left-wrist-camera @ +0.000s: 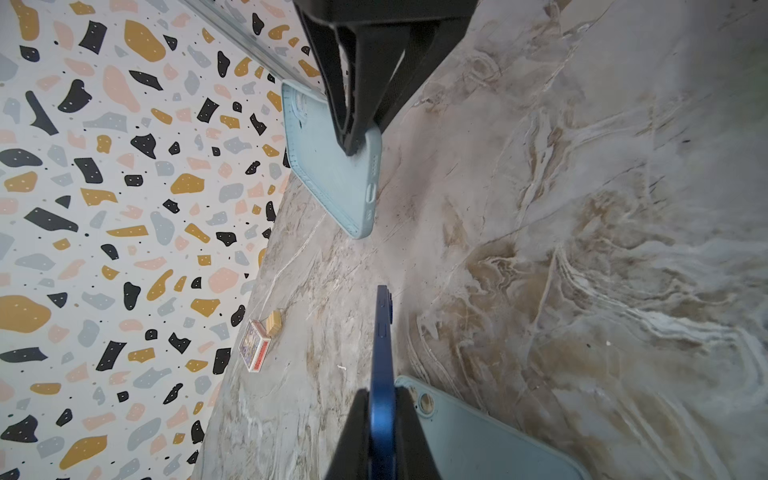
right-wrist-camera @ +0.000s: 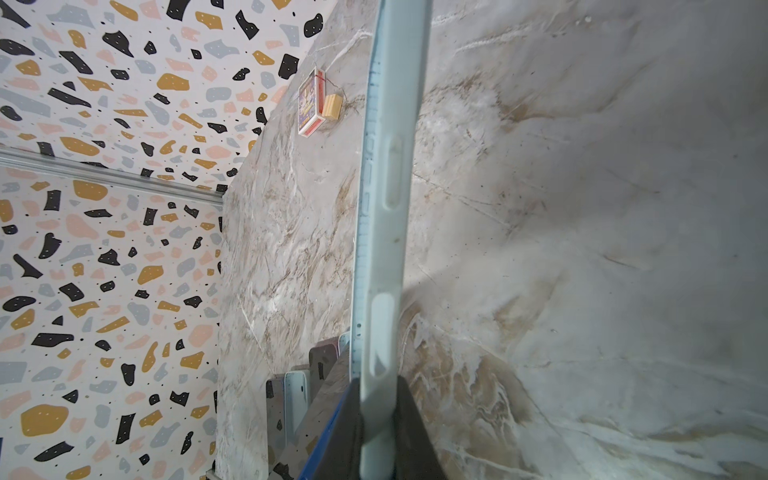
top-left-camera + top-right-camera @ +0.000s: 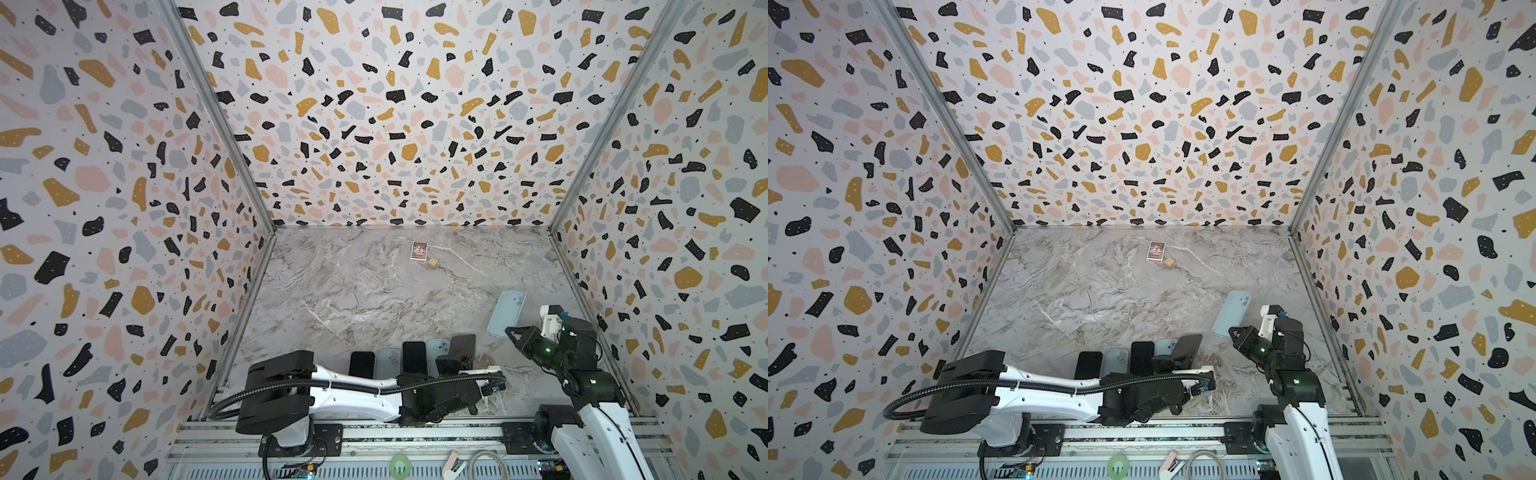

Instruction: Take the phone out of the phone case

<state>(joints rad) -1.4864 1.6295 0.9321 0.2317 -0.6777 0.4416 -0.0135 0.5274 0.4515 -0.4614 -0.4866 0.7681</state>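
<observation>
Freed phone (image 1: 382, 340), thin-edge grips.
The left gripper (image 1: 382, 399) clamps the phone over the phone row (image 3: 388, 359), the right gripper (image 2: 380, 386) the case (image 2: 386, 208) beside it; a slip would hit the row.

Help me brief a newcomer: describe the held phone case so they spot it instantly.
Find the right side of the marble table. There the right end effector pinches a pale blue phone case, apart from the row of phones near the front edge.

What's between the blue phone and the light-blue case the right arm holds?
Only bare marble tabletop lies between the blue phone and the light-blue case; the left wrist view shows the gap.
</observation>
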